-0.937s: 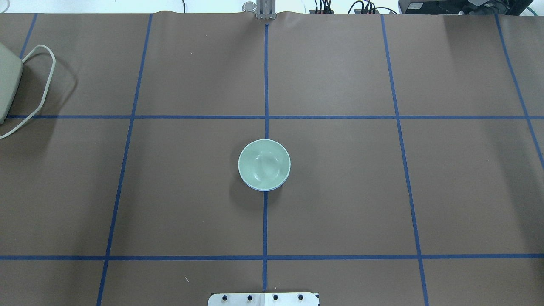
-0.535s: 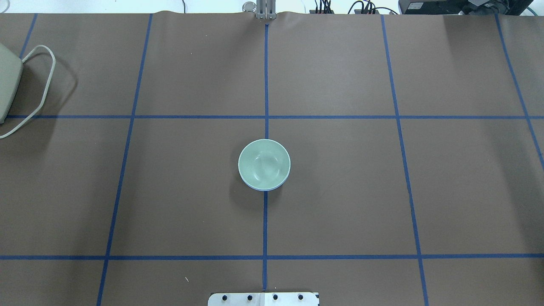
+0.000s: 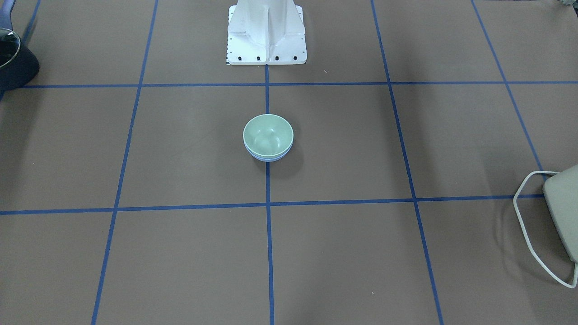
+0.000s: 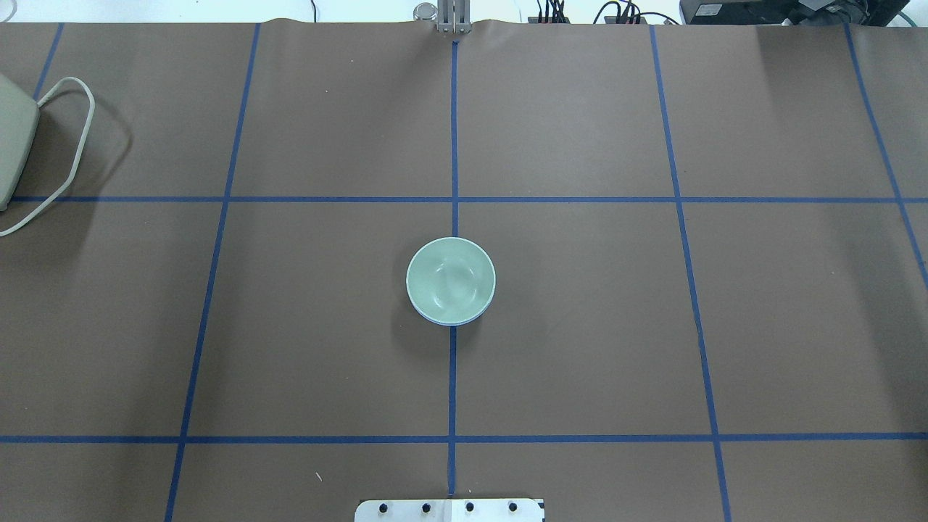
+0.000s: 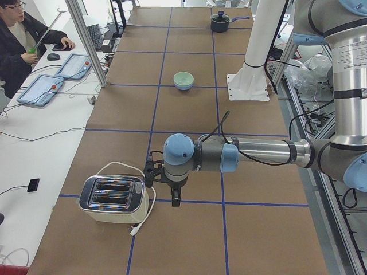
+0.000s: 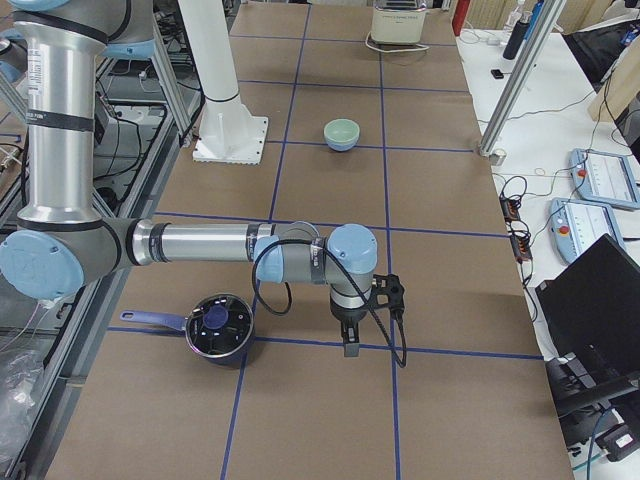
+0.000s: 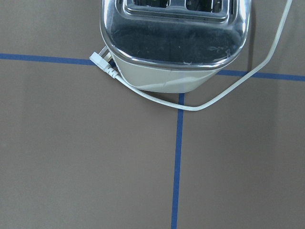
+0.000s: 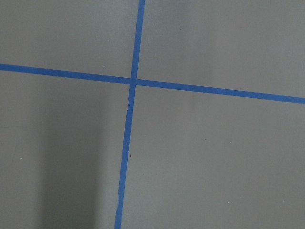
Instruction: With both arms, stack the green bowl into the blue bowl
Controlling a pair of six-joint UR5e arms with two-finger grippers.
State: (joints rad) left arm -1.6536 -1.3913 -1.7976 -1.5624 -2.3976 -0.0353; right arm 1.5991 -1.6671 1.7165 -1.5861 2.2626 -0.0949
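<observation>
The green bowl (image 4: 450, 279) sits nested inside the blue bowl (image 4: 444, 321) at the table's centre; only a thin blue rim shows beneath it. The pair also shows in the front view, green (image 3: 268, 133) over blue (image 3: 269, 157), and small in the side views (image 5: 183, 79) (image 6: 341, 131). My left gripper (image 5: 175, 199) hangs far from the bowls, beside the toaster. My right gripper (image 6: 350, 345) hangs far from them, near the pot. Neither shows in the overhead, front or wrist views, so I cannot tell whether they are open or shut.
A toaster (image 5: 112, 199) with a white cord stands at the table's left end, filling the top of the left wrist view (image 7: 176, 43). A dark pot (image 6: 218, 325) stands at the right end. The white pedestal (image 3: 266, 34) is in front of the bowls.
</observation>
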